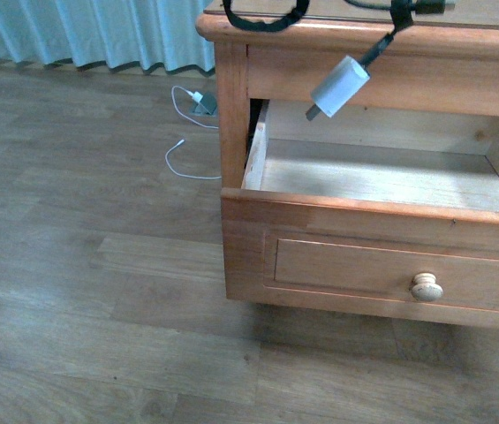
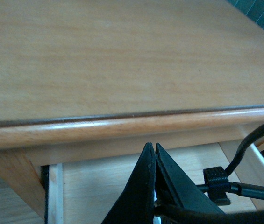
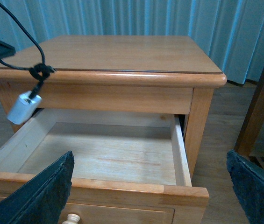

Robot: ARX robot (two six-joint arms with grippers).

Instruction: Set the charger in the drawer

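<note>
The charger (image 1: 339, 86), a small white adapter, hangs tilted from its black cable (image 1: 267, 19) above the back left of the open drawer (image 1: 364, 212). In the right wrist view the charger (image 3: 23, 108) dangles over the drawer's (image 3: 122, 186) left side, clear of the pale wood floor. My left gripper (image 2: 151, 147) is shut on the charger's black cable (image 2: 244, 154), above the nightstand's front edge; the adapter itself is hidden in that view. My right gripper (image 3: 149, 158) stands open in front of the drawer, above its front panel, with nothing between its fingers (image 3: 43, 196).
The drawer's round pale knob (image 1: 427, 287) faces me. A white-cabled charger (image 1: 198, 102) lies on the wooden floor left of the nightstand (image 3: 122, 53). Curtains (image 1: 99, 31) hang behind. Dark wooden furniture (image 3: 262, 93) stands to the nightstand's right.
</note>
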